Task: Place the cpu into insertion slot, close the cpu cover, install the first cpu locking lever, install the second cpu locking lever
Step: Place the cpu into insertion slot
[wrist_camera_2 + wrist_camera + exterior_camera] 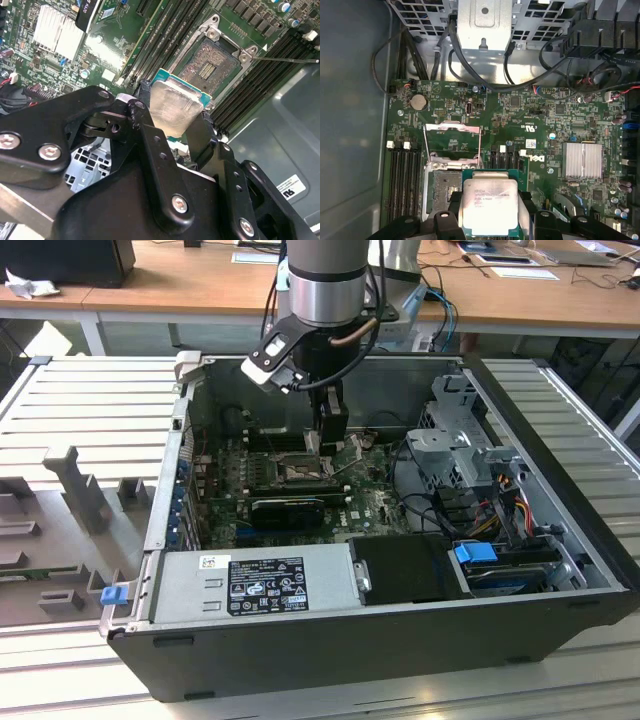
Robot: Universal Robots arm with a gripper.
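Gripper [331, 440] of mine, in the exterior view, reaches down into the open computer case [350, 650]; it hangs just above the insertion slot [300, 472] on the green board [375, 505]; from this far I cannot tell what it holds.

In the second wrist view my gripper [175, 102] is squeezed tight on the cpu [172, 114]; a black finger [146, 92] presses on each side of the chip; the chip's silver top faces the camera; the cpu is up in the air, near the insertion slot [209, 62] and not down in it; the pins of the slot show; long black memory slots [167, 35] run right beside the insertion slot; a thin metal lever [287, 60] sticks out from a corner of the slot.

In the first wrist view my gripper [490, 215] pinches the cpu [489, 200] by two edges; the chip hides part of the insertion slot [441, 184] and hangs off to one side of it; the cpu cover [452, 129] stands open at one edge of the slot; a round battery [418, 102] sits just past the cover; a silver heat sink [582, 160] sits well apart from the slot.
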